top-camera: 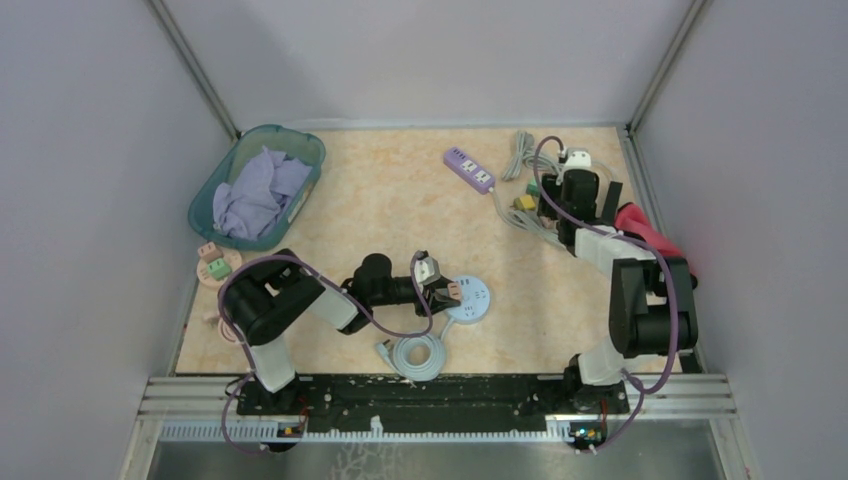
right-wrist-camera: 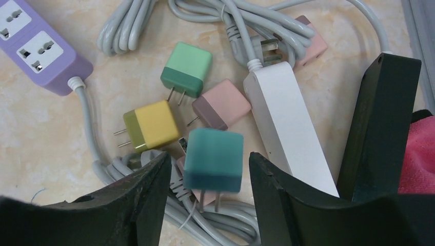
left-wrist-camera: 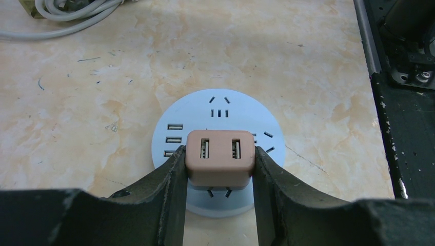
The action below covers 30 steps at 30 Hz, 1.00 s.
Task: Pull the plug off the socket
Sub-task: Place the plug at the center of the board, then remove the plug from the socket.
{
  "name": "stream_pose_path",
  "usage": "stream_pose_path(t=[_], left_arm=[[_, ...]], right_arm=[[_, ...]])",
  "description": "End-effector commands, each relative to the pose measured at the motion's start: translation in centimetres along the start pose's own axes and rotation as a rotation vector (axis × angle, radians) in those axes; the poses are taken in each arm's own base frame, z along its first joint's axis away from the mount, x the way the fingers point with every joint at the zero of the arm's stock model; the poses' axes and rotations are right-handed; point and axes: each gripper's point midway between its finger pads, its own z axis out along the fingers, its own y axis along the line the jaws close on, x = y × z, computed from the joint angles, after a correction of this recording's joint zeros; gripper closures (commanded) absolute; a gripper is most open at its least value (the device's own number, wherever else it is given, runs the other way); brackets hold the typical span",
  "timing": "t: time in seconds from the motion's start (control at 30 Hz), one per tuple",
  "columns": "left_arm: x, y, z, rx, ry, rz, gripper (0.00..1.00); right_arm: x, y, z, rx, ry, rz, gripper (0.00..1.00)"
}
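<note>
A round pale-blue socket lies flat on the table, also in the top view. A pink two-port USB plug sits on its left half. My left gripper is shut on the plug, one finger pressed against each side; it shows in the top view too. My right gripper is open at the far right over a pile of plugs. A teal plug, blurred, is between its fingers with a gap on both sides, prongs pointing down.
Under the right gripper lie green, yellow and pink plugs, a white power strip, grey cables and a purple strip. A teal basket with cloth stands far left. The socket's coiled cable lies at the near edge.
</note>
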Motion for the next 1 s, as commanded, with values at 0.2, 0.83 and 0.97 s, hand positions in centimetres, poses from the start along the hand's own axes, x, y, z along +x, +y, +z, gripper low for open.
stream_pose_path(t=[0.2,0.83,0.97], left_arm=[[2.5,0.2,-0.6,-0.029,0.097,-0.066,0.95],[0.1,0.5,-0.1,-0.067,0.08,-0.077,0.32],[-1.7,0.3,-0.4,-0.083,0.046,-0.049,0.22]], right_arm=[[-3.3,-0.8,-0.4,0.02,-0.072,-0.002,0.3],[-2.1,14.4,-15.3,-1.162,-0.276,-0.436,0.36],[-1.3,15.0,-16.8,-1.263,-0.294,-0.484,0.35]])
